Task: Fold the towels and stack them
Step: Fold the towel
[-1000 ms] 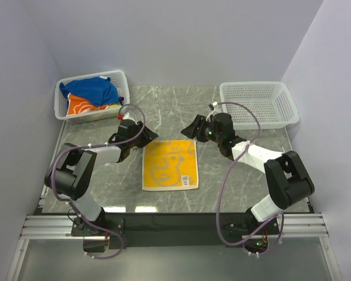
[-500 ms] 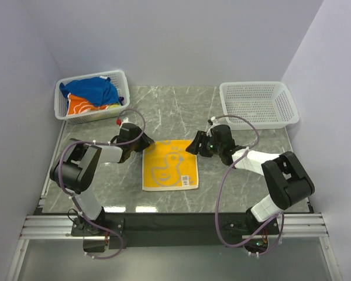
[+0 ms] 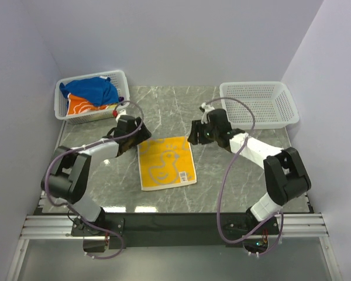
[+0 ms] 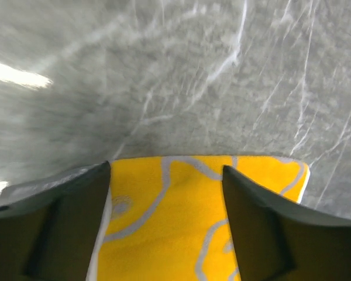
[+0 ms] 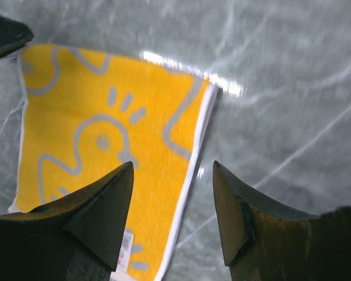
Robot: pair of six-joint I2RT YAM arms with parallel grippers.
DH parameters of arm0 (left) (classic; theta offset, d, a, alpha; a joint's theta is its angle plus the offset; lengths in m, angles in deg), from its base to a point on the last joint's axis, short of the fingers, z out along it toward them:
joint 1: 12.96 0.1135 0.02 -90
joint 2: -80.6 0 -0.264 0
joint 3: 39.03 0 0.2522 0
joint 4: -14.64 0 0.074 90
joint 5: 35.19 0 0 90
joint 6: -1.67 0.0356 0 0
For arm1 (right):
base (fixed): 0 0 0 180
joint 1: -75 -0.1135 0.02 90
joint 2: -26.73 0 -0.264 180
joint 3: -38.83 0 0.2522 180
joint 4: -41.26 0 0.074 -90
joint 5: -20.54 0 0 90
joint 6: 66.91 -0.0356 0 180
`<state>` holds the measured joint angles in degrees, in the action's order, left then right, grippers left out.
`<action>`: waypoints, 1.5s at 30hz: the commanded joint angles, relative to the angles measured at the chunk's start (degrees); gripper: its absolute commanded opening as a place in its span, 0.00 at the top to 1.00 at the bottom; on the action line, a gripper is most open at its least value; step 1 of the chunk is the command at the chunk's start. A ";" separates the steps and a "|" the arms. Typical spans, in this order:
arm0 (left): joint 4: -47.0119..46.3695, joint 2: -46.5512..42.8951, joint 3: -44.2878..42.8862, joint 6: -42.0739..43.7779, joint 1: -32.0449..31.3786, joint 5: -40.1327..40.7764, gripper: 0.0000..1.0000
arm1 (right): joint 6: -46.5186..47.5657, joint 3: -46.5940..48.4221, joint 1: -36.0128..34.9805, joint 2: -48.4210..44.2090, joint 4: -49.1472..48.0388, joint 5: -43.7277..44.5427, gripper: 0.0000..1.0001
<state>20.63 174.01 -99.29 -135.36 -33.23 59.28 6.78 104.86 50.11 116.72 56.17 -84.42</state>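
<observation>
In the left wrist view, blur smears the marble table (image 4: 58,99) across the upper left. The yellow towel (image 4: 181,216) runs off the bottom edge. Its sides vanish behind the dark fingers (image 4: 52,228) of the left gripper (image 4: 165,170), which are themselves cut off below.

In the right wrist view, the towel's lower corner and its small label (image 5: 127,239) are partly hidden behind the fingers (image 5: 88,222) of the right gripper (image 5: 172,167). A dark shape (image 5: 3,35) in the upper left corner is cropped beyond telling.

From above, the label's print is too small to read. The blue towel (image 3: 92,89) covers most of the orange towel (image 3: 81,106) in the basket (image 3: 96,116) at the upper left.
</observation>
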 commanded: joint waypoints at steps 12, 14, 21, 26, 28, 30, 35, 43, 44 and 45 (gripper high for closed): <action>36.85 -14.38 -19.15 20.38 0.32 9.50 0.11 | 25.53 32.52 -0.16 22.04 25.03 -2.00 0.38; 37.13 -16.14 -17.58 23.28 0.32 10.03 0.10 | 26.51 35.08 -0.16 24.16 27.40 -2.44 0.38; 32.29 -20.46 -10.80 27.16 0.32 9.95 0.10 | 29.50 46.59 -1.04 33.21 34.97 -2.53 0.41; 33.44 -18.61 -11.51 27.43 0.32 10.91 0.11 | 30.20 48.97 -1.83 35.68 37.35 -3.06 0.51; 33.17 -18.96 -11.16 27.43 0.32 10.48 0.11 | 30.46 49.15 -2.27 36.39 37.87 -3.06 0.52; 32.82 -19.31 -10.89 27.51 0.32 10.30 0.11 | 30.64 48.72 -2.54 36.65 37.88 -3.41 0.52; 33.35 -18.26 -11.07 27.43 0.32 11.26 0.11 | 30.29 48.54 -3.06 37.27 38.14 -3.24 0.53; 32.99 -16.07 -11.42 28.04 0.32 10.56 0.11 | 29.41 48.10 -2.71 37.09 37.43 0.81 0.55; 32.91 -15.71 -11.59 28.13 0.32 10.47 0.11 | 29.50 48.62 -2.63 37.18 37.87 0.72 0.55; 33.08 -14.93 -11.68 28.13 0.32 10.38 0.11 | 29.67 48.89 -2.63 37.53 38.14 0.64 0.55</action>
<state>54.40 157.99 -110.18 -108.52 -33.03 69.70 36.20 151.61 47.45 153.53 92.78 -85.49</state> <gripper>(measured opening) 0.892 0.450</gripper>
